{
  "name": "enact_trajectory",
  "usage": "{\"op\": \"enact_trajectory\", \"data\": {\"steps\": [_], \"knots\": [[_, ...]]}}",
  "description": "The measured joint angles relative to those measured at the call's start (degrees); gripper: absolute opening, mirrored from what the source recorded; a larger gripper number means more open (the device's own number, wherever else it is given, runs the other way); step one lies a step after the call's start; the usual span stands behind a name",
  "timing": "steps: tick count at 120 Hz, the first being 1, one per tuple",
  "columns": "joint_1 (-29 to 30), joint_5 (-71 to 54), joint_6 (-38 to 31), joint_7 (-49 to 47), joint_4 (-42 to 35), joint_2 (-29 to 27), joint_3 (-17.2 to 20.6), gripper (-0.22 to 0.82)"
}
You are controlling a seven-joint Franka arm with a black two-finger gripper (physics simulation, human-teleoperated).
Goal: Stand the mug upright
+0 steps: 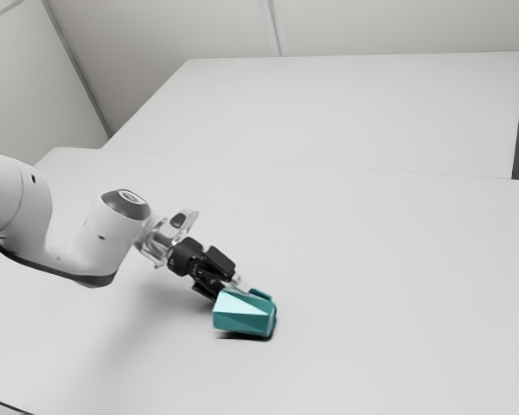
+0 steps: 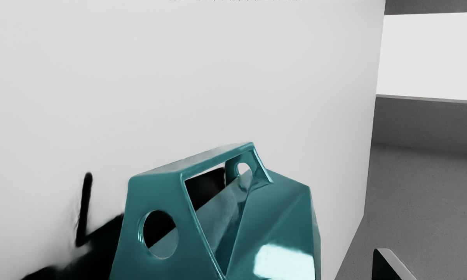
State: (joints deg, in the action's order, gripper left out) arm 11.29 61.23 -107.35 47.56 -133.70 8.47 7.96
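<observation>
Teal mug [image 1: 244, 313], apparently on its side, lower centre of the exterior frame, long axis seemingly left to right, just below and right of gripper [image 1: 228, 290], jaws wide.

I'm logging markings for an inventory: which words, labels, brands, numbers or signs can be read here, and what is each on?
No text can be read with certainty.
Grey joint cap on the arm: a small mark, too small to read.
Mug: no lettering on the faces that show.
</observation>
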Motion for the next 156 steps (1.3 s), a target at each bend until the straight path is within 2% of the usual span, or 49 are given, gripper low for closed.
{"op": "enact_trajectory", "data": {"steps": [10, 20, 48, 103, 156], "knots": [[-0.04, 0.50, -0.25, 0.82, 0.00, -0.01, 0.34, 0.12], [-0.04, 0.79, -0.44, 1.66, 0.05, -0.06, 0.51, 0.00], [-0.01, 0.70, -0.69, 3.47, 1.00, -0.64, 1.13, -0.13], [-1.12, -5.33, -0.43, 4.53, 5.78, -5.63, 1.52, -0.18], [-1.90, -25.76, -0.07, -1.25, 16.19, -5.83, 1.04, -0.18]]}}
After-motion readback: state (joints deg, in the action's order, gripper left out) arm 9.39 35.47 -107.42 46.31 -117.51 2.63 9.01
